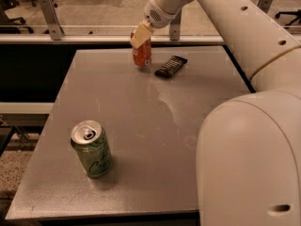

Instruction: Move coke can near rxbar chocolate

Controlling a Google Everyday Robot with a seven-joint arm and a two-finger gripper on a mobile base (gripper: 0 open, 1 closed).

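standing nearest, on the front left part of the grey table (141, 121), is a green can (92, 150), upright, with an opened silver top and dark script letters on its side. the lower right of the view is filled by the big white body of the arm (249, 164), which rises along the right edge and bends back over the far side of the table. the middle of the table shows dull light reflections.

at the far side, a little left of the centre, is the coke can (142, 57), red-orange and upright or almost upright. i cannot tell if its bottom touches the table or is just above it. the gripper (141, 37) comes down on it from the upper right. one pale finger (139, 36) lies across the top part of the coke can and hides its lid, and the other finger is behind it, out of sight. the fingers are closed on the coke can.

just to the right lies the bar (170, 66), dark and flat, turned diagonally, close to the coke can but not touching it.

behind the table runs a metal rail (84, 39) with an upright post (49, 8). further away are a floor and the legs of an office chair (19, 4).
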